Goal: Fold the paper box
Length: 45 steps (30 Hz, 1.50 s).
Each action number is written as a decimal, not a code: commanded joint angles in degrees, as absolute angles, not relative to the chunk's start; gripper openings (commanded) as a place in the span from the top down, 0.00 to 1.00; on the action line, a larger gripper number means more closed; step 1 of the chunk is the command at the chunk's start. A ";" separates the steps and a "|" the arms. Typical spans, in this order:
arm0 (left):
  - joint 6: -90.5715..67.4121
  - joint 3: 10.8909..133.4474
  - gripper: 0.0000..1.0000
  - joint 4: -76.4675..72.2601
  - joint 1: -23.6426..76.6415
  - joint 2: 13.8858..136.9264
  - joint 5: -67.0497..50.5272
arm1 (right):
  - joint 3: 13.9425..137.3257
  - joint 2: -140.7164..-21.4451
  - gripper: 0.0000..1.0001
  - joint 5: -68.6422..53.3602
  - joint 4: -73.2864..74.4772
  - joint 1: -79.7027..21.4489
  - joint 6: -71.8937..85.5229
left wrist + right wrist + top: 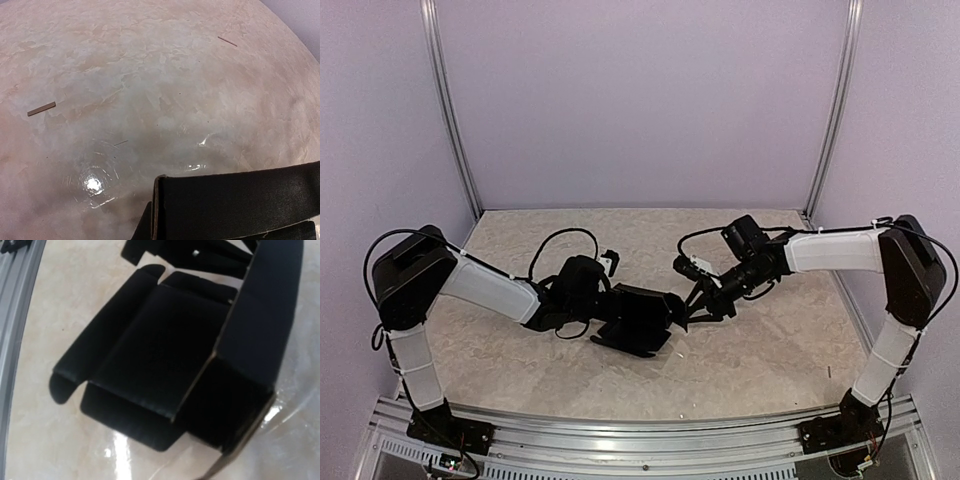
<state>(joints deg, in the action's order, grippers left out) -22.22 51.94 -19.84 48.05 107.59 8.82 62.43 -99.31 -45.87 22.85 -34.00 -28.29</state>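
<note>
The paper box [638, 318] is a matte black cardboard piece, partly folded, at the middle of the table between both arms. My left gripper [605, 312] is at the box's left end and looks shut on it. Its fingers are hidden, and only a black panel of the box [235, 205] shows low in the left wrist view. My right gripper [688, 312] touches the box's right edge. In the right wrist view the box [165, 350] fills the frame, with its flaps raised and one tall panel upright on the right. The right fingers do not show clearly.
The beige marbled table [770, 350] has two thin slivers lying on it [41, 108] [227, 41]. An aluminium rail [640, 440] runs along the near edge and also shows in the right wrist view [15, 315]. Pale walls close in the back and sides.
</note>
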 commanded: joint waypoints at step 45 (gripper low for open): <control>-31.39 53.79 0.95 -17.00 49.52 104.48 6.60 | 70.58 -107.13 0.62 -45.56 20.23 -36.80 -15.54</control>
